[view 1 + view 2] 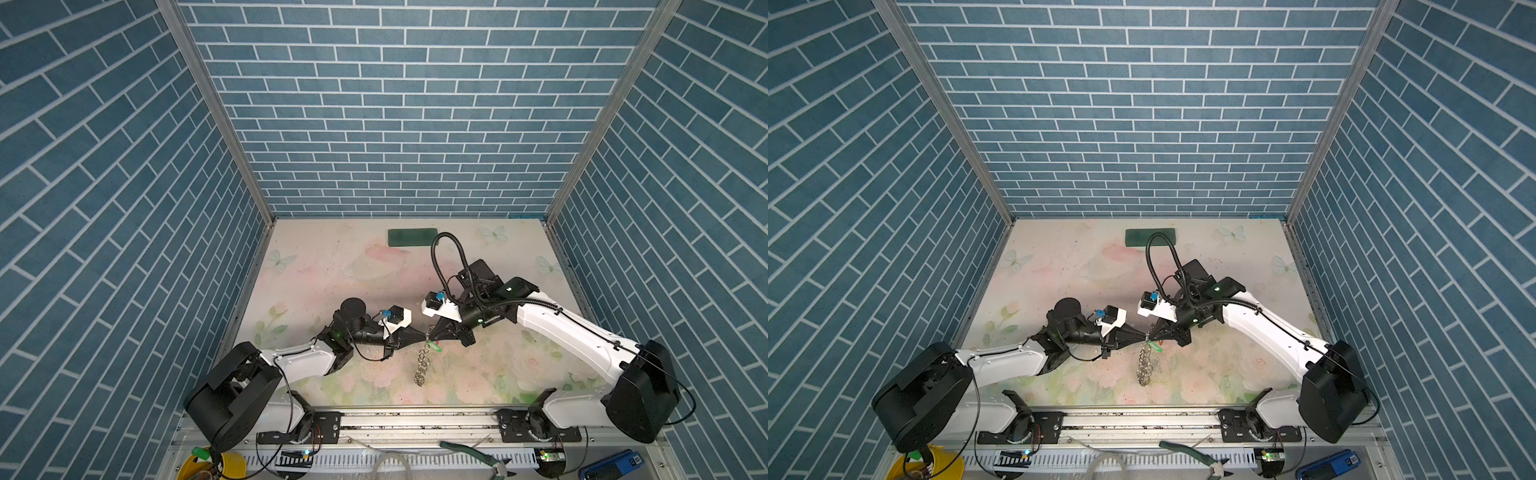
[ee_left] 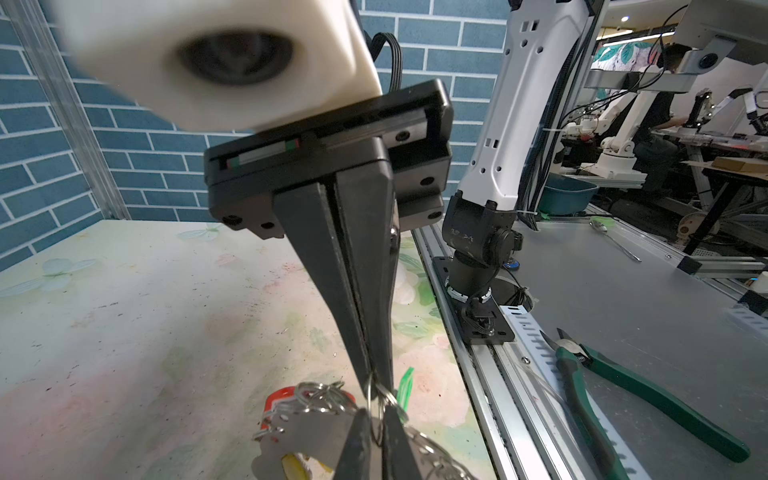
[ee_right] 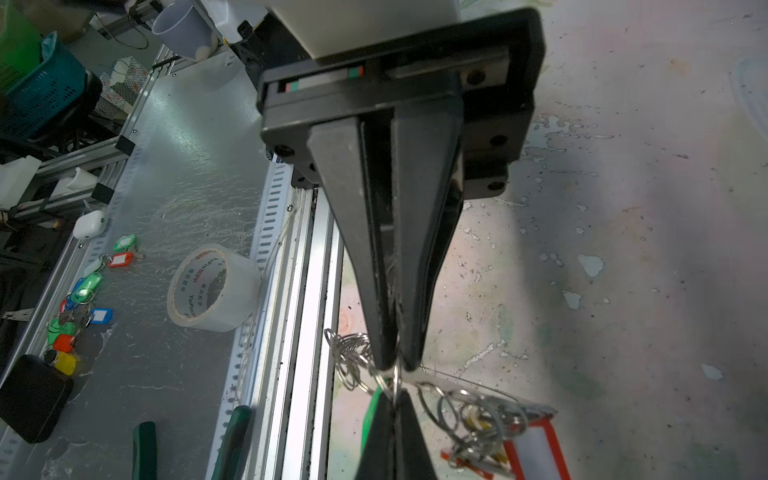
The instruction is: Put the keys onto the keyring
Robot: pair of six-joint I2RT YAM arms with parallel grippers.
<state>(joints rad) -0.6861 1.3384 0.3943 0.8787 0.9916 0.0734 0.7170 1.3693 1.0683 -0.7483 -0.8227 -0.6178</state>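
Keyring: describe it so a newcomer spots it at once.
On the floral table, find where the left hand and right hand meet tip to tip. The keyring hangs there: silver, chain-like, with a green tag, unlike the dark green block at the back.

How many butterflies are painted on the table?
3 butterflies: one near the left edge, one toward the far right corner, one by the right edge. More may be hidden.
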